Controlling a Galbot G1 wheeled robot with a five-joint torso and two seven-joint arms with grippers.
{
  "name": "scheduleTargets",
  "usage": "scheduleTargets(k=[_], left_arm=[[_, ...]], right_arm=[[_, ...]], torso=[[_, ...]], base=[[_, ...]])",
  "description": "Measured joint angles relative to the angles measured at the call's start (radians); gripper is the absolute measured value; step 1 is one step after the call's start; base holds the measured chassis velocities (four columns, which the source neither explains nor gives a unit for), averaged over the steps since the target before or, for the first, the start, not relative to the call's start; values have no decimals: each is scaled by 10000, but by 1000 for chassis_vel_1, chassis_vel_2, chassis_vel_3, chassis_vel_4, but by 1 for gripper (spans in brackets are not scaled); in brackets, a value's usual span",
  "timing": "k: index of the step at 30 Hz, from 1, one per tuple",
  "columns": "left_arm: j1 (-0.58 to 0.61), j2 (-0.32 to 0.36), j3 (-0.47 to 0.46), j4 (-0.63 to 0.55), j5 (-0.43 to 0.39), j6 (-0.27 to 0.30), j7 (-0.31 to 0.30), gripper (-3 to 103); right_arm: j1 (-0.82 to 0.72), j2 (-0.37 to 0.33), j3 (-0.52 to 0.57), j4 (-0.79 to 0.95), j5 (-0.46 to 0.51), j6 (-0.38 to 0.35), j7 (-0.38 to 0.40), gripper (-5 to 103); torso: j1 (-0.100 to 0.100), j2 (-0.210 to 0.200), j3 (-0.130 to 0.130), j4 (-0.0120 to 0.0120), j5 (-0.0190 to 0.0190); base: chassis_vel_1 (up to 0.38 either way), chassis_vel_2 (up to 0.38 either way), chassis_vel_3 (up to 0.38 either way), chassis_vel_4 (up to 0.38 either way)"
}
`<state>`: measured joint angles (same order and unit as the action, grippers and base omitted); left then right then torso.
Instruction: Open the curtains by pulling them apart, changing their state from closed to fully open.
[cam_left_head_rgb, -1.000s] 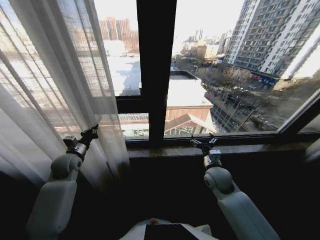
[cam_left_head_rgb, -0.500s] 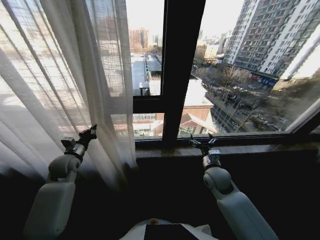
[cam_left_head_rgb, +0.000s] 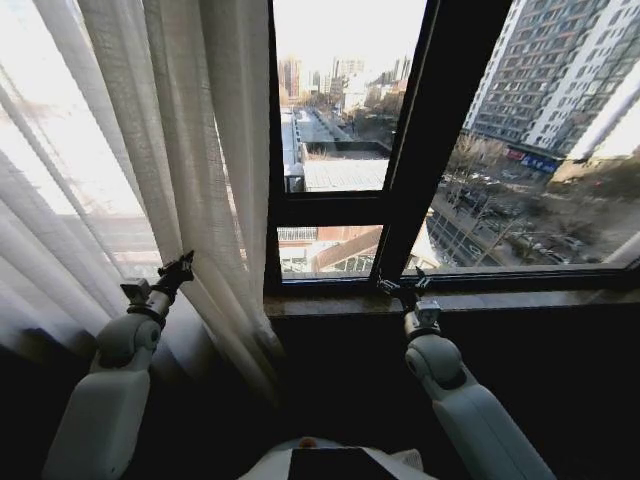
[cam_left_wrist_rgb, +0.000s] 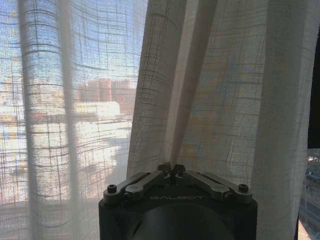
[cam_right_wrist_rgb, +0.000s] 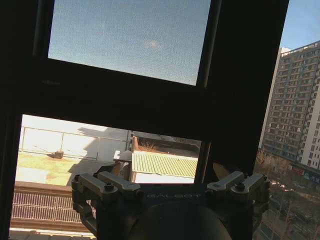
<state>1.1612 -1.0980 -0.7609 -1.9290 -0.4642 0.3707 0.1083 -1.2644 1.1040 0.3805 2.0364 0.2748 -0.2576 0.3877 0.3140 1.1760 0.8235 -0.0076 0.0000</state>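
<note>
While the left gripper (cam_left_head_rgb: 176, 272) pinches the curtains (cam_left_head_rgb: 190, 150), the right gripper (cam_left_head_rgb: 404, 288) gapes wide near the window frame (cam_left_head_rgb: 425, 150).

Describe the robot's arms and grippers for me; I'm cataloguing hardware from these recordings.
Both arms are smooth, rounded white shells ending in a ball-like light grey wrist joint. The left gripper and right gripper are small and black. Up close, each sits on a dark cylindrical housing lettered GALBOT, with flat silvery linkage bars fastened by dark bolts. No loose cables are visible.

"GALBOT" embossed on left gripper (cam_left_wrist_rgb: 172, 170) housing, at six o'clock; same faintly on right gripper (cam_right_wrist_rgb: 170, 192) housing.
</note>
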Motion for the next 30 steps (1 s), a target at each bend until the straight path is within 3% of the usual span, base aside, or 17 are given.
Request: scheduleTargets(k=[21,30], left_arm=[[313,-21,-248,-217,-31,-3,-17,0],[426,-89,-328,-274,-33,-17,-40,0]], right_arm=[[2,56,-70,-5,0,17,-26,100],[40,148,-194,-37,5,48,-34,100]], torso=[[0,1,0,-2,2],[0,1,0,2,-6]], base=[[347,352,-354,-348],[171,185,-178,-158]])
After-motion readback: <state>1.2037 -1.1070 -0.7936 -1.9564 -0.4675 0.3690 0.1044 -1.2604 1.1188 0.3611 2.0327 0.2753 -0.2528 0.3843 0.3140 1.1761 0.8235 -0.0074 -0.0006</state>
